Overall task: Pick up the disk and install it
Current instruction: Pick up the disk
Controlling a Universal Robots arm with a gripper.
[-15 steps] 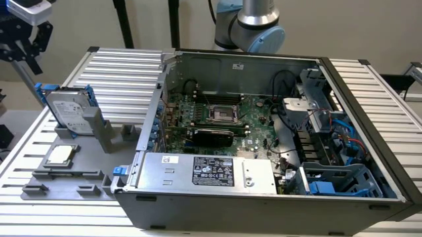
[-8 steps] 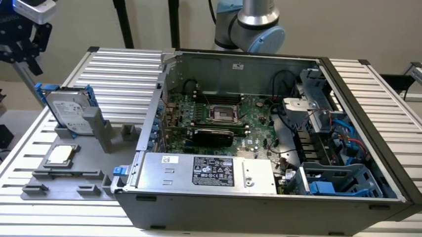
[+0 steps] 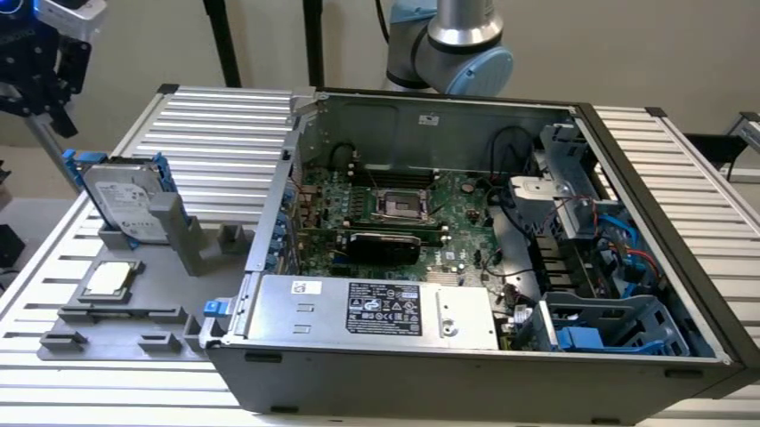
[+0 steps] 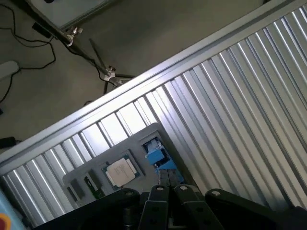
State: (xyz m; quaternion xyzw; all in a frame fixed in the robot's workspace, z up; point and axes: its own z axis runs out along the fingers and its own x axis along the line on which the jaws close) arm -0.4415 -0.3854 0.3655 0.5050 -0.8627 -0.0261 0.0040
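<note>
Silver ribbed table [image 3: 214, 124] | beige wall [image 3: 642, 44] | disk [image 3: 125, 200] upright (grey holder [image 3: 190, 238])

Silver and pale blue arm joint [image 3: 465, 44], black angular claw [image 4: 170, 190]

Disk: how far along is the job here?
Done: nothing visible; the disk stands upright in its grey holder, outside the case. In hand: nothing; the gripper hangs shut above the disk, apart from it. Left: both the pick-up and the install.
</note>
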